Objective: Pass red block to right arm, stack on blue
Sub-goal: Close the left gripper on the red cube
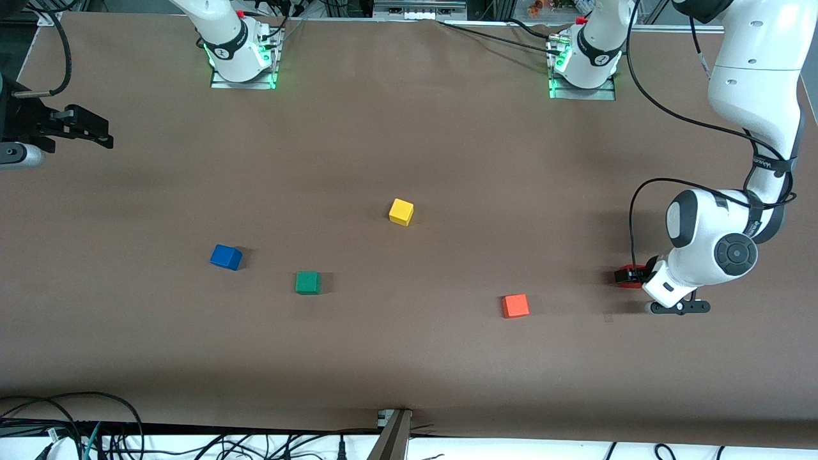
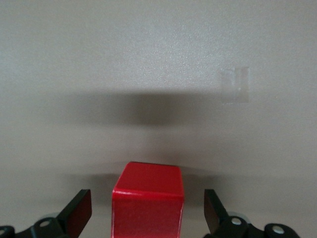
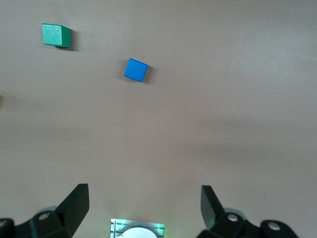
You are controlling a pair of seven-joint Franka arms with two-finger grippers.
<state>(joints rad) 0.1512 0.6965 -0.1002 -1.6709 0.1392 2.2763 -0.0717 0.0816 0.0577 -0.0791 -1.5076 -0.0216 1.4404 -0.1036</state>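
Observation:
The red block [image 1: 634, 276] rests on the brown table at the left arm's end, mostly hidden by the left wrist. My left gripper [image 1: 639, 285] is down at the table around it, open. In the left wrist view the red block [image 2: 148, 198] sits between the two black fingers [image 2: 79, 209] with a gap on each side; the left gripper [image 2: 147, 214] does not touch it. The blue cube [image 1: 225, 257] lies toward the right arm's end and shows again [image 3: 135, 70]. My right gripper [image 1: 102, 135] waits open and empty above the table edge at its own end [image 3: 144, 206].
A green cube [image 1: 307, 282] lies beside the blue one, slightly nearer the front camera [image 3: 56, 35]. A yellow cube [image 1: 401, 211] sits mid-table. An orange cube [image 1: 515, 305] lies between the green cube and the red block. Cables run along the table's near edge.

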